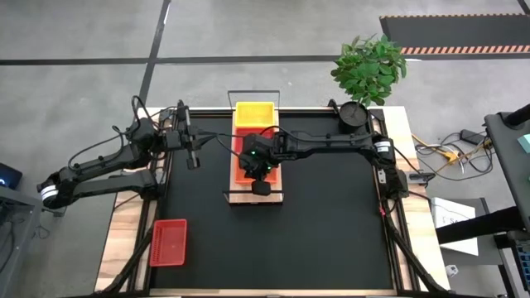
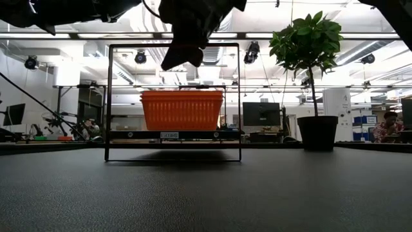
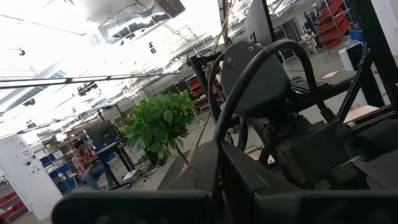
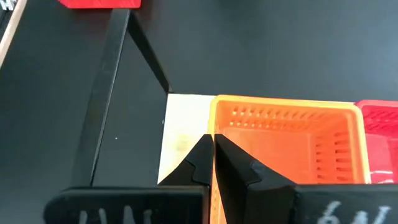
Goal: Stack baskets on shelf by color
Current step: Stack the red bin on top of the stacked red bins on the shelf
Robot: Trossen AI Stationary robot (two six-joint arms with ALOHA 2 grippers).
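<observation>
The shelf [image 1: 253,197] is sitting in the middle of the worktop [image 1: 331,240], running from six to twelve o'clock in the high view. Three colours are already lying on it in a row: a yellow basket [image 1: 254,113] at the twelve o'clock end, a red basket [image 4: 379,124] showing just beside the orange one in the right wrist view, and an orange basket [image 4: 283,146] toward the six o'clock end. How many baskets are making up each pile cannot be told from these views.

The right pincer [image 4: 213,163] is hanging just over the orange basket's near rim with its fingers clenched together and nothing between them, so that basket is reading as placed. The left pincer [image 1: 193,159] is waiting at about nine o'clock from the shelf, also clenched and carrying nothing.

One loose red basket [image 1: 168,242] is lying well apart from the shelf, toward seven o'clock near the worktop's corner. By my judgement, the sorting is mostly finished: that stray is the only visible piece waiting to join the red pile.
</observation>
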